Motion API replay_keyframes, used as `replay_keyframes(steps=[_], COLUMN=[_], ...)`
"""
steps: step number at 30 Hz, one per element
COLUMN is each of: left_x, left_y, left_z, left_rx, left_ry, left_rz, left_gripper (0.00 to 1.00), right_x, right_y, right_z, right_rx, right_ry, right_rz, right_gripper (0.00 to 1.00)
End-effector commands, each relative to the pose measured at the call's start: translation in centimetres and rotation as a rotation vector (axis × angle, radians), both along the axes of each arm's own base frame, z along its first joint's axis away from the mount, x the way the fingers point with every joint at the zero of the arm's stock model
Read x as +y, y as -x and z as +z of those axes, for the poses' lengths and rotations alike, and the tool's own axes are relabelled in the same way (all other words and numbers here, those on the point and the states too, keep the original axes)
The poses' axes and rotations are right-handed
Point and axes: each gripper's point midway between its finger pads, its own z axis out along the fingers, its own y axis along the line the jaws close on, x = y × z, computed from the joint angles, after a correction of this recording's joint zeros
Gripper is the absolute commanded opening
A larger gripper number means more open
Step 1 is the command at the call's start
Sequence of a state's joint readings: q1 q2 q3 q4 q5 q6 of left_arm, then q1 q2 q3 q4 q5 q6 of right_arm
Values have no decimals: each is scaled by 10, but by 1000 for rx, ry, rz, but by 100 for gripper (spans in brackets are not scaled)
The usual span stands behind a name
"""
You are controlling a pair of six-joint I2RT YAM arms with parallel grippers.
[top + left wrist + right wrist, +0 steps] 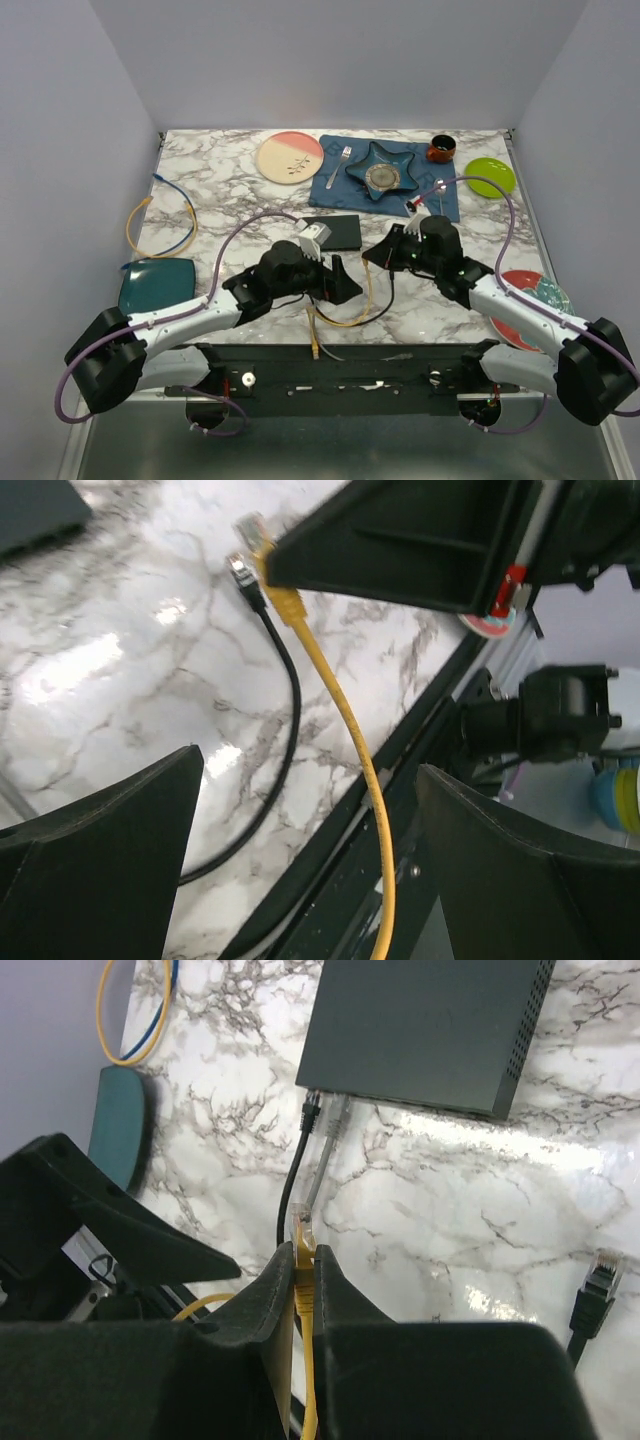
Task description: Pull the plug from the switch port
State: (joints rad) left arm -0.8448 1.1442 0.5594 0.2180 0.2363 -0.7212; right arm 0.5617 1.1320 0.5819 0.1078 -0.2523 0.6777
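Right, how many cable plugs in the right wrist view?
4: black plug, grey plug by the switch; yellow plug in right gripper; loose black plug far right. Maybe more hidden.

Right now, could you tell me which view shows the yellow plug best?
Right wrist: the yellow plug sits pinched in the right end effector, off the switch. Left wrist shows it half hidden; top hides it.
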Motion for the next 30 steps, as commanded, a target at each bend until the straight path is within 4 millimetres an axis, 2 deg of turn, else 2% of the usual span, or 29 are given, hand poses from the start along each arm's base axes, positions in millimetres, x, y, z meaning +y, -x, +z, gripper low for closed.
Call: replay_keyframes(steps=[1, 3, 9, 11, 12, 13, 15, 16, 17, 18, 19, 20, 21, 22, 23, 24, 26, 27, 29, 30], left_x=[-20, -28, -47, -50, -50, -51, -50, -49, -46, -44, -41, -36, -34, -29, -21, -19, -4, 1, 19, 25], left_y=[23, 34, 60, 66, 67, 68, 68, 67, 66, 63, 58, 57, 53, 46, 44, 39, 28, 22, 8, 1], left_z=[3, -4, -25, -36, -40, -42, -45, -44, -43, -34, -30, -28, -11, -5, -5, 15, 22, 42, 46, 64], left_rx=[-62, -51, -18, 0, 4, 9, 10, 7, 2, -18, -40, -48, -82, -110, -117, -150, -162, -187, -177, -192], left_ry=[-1, -21, -70, -96, -106, -110, -116, -115, -117, -103, -106, -120, -99, -110, -146, -124, -168, -147, -192, -175], left_rz=[-109, -151, -245, -265, -268, -270, -266, -259, -248, -229, -203, -186, -167, -124, -108, -84, -19, 9, 81, 115], left_gripper=[99, 99, 98, 89, 82, 65, 43, 20, 10, 3, 0, 0, 0, 0, 0, 0, 0, 0, 0, 0], right_x=[2, 6, 10, 11, 11, 12, 11, 10, 7, 5, 3, -3, -8, -12, -21, -28, -42, -47, -57, -61], right_y=[7, 9, 16, 18, 18, 19, 21, 20, 19, 19, 19, 15, 15, 13, 9, 7, 4, 4, 4, 5], right_z=[21, 30, 32, 33, 34, 34, 36, 37, 38, 39, 43, 45, 45, 46, 51, 50, 56, 56, 53, 56], right_rx=[-28, -43, -34, -34, -36, -37, -43, -46, -52, -56, -69, -78, -75, -81, -103, -107, -133, -138, -143, -156], right_ry=[15, 5, 20, 19, 17, 17, 16, 18, 21, 24, 24, 37, 53, 63, 76, 92, 103, 106, 119, 110], right_rz=[18, 29, 44, 50, 49, 51, 48, 43, 29, 19, 9, -27, -49, -71, -121, -153, -228, -249, -300, -314], right_gripper=[1, 1, 1, 1, 1, 1, 1, 1, 6, 16, 39, 47, 53, 59, 62, 64, 68, 69, 70, 70])
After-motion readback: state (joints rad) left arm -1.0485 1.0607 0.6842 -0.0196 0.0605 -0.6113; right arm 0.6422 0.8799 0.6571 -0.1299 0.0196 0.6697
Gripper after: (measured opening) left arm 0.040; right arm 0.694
